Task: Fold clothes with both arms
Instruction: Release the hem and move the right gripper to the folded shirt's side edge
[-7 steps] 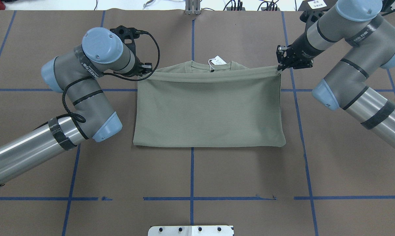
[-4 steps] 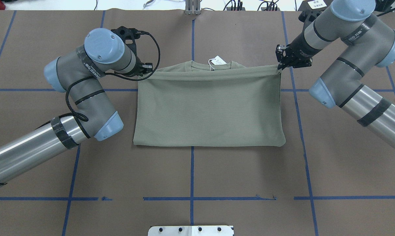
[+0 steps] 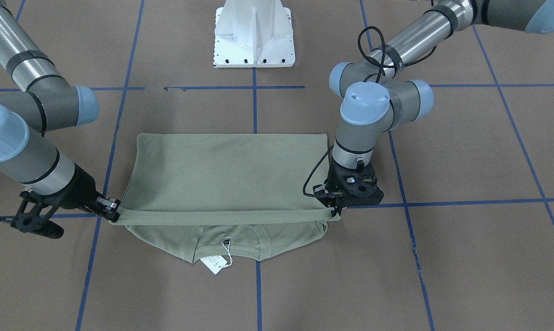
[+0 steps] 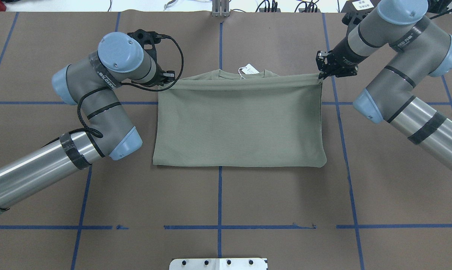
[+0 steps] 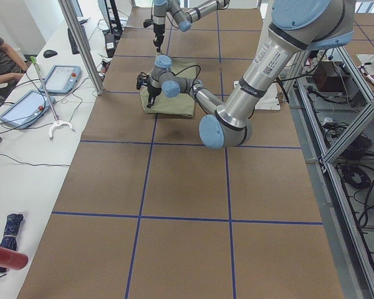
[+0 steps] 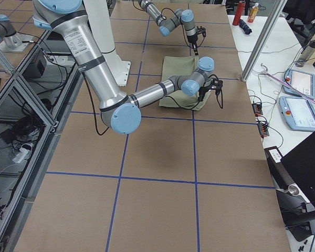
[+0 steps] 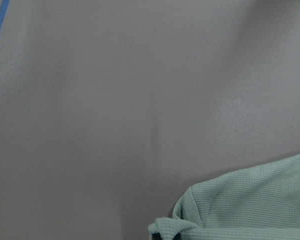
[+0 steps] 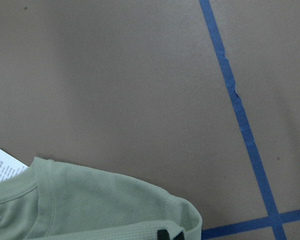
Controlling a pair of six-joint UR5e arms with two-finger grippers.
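The left end effector (image 4: 168, 77) and the right end effector (image 4: 320, 77) are each closed on one corner of the hem (image 4: 244, 84) of the sage-green shirt (image 4: 241, 123). The hem is stretched taut between them.

**Position of the garment.** The shirt lies in the middle of the table (image 4: 361, 187), doubled over. Its fold edge faces the robot. The held hem is just short of the collar (image 3: 228, 246). The collar and the paper tag (image 4: 251, 69) show beyond the hem.

**Hazards (assessment).**
- Uneven release or unequal travel of the two arms would probably lay the hem askew.
- Excess tension across the hem could drag the lower layer and shift the whole garment.
- A slipping corner would collapse that side into wrinkles.
- The tag string lies close to the hem line and could be trapped under it.

**Surface and surroundings.** The table has a brown covering marked with blue tape lines (image 4: 219, 195). A white pedestal (image 3: 254, 34) stands at the robot side. In the exterior left view, a white bench carries control tablets (image 5: 22, 107) and cables, and a seated person (image 5: 0, 56) is at its edge.
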